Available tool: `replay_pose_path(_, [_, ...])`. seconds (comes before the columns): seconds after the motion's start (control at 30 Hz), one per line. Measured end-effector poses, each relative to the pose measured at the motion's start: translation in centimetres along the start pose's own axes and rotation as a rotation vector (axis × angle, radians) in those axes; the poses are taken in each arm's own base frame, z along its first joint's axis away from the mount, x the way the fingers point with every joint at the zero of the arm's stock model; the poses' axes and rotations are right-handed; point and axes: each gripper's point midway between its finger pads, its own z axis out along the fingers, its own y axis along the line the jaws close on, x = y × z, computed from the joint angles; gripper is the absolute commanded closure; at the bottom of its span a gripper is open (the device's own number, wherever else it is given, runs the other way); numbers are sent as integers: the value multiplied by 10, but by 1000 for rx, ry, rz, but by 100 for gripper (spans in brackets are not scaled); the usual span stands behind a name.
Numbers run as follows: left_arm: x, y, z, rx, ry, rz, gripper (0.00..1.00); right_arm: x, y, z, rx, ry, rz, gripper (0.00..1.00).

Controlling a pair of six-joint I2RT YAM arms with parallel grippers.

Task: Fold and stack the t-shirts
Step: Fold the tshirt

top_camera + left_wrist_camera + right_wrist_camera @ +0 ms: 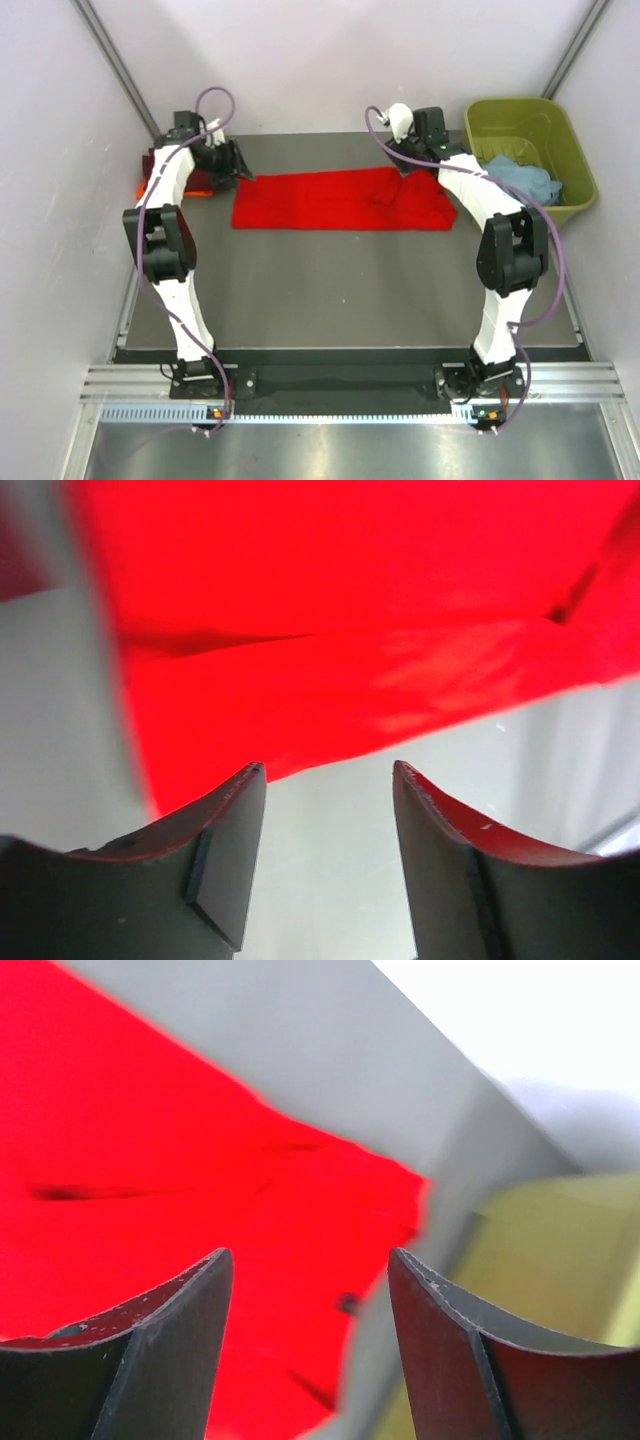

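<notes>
Left tool (325, 770): dark curved jaws parted, nothing pinched, only pale bench (350, 290) visible through the gap. Right tool (310, 1255): likewise spread and empty, red cloth showing below the gap but not clamped.

Just ahead of the left tool's tips: near edge and corner of the red t-shirt (340, 200), lying flat, untouched. Under and ahead-left of the right tool: the shirt's other end, its corner tapering off just ahead of the right-hand jaw.

Key relation: shirt laid as one long band between the two tools, long axis running tool to tool across the far part of the bench. Left end nearer the left arm, right end nearer the right arm, middle favouring neither. Judged: lengthwise folding done, crosswise fold not yet made. Next move probably a pick at one end, carried along the long axis toward the other.

Material: soft matte knit, bright red, doubled layers with a shallow crease line visible from the left wrist. Left end square and tidy. Right end lumpier, with a bunched fold beside the right tool; possible snag or uneven layer at the pick.

Further out, beyond the left tool's outer side: edge of an orange shirt (143, 188), mostly hidden by the arm. Beyond the right tool's outer side: olive-green tub (575, 140), smooth hard plastic, with a crumpled light blue shirt (525, 180) inside.
</notes>
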Motion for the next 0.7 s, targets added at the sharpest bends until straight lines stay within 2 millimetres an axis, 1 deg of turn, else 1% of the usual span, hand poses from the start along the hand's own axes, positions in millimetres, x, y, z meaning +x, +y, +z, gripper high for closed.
replay_pose_path(0.07, [9, -18, 13, 47, 30, 19, 46, -8, 24, -4, -95, -29, 39, 37])
replay_pose_path(0.1, [16, -26, 22, 68, 57, 21, 47, -9, 37, -4, -144, -31, 56, 37])
replay_pose_path(0.13, [22, -30, 31, 84, 79, 21, 48, -9, 50, -4, -193, -28, 75, 37])
replay_pose_path(0.17, [29, -35, 42, 102, 107, 19, 48, -8, 59, -4, -226, -23, 87, 37])
replay_pose_path(0.2, [38, -36, 54, 111, 141, 7, 49, -6, 72, -2, -269, -17, 101, 37])
replay_pose_path(0.27, [52, -31, 73, 118, 191, -17, 50, 1, 89, 3, -323, 4, 119, 38])
replay_pose_path(0.37, [73, -11, 97, 99, 258, -74, 51, 21, 108, 13, -369, 61, 134, 38])
replay_pose_path(0.4, [78, -5, 101, 92, 276, -93, 51, 29, 113, 17, -380, 83, 137, 39])
replay_pose_path(0.43, [82, -3, 103, 103, 289, -116, 51, 34, 116, 19, -386, 98, 138, 39])
replay_pose_path(0.53, [79, -1, 102, 108, 285, -134, 51, 48, 123, 26, -395, 138, 139, 39])
replay_pose_path(0.7, [80, -1, 103, 104, 285, -150, 51, 56, 126, 32, -396, 157, 139, 43])
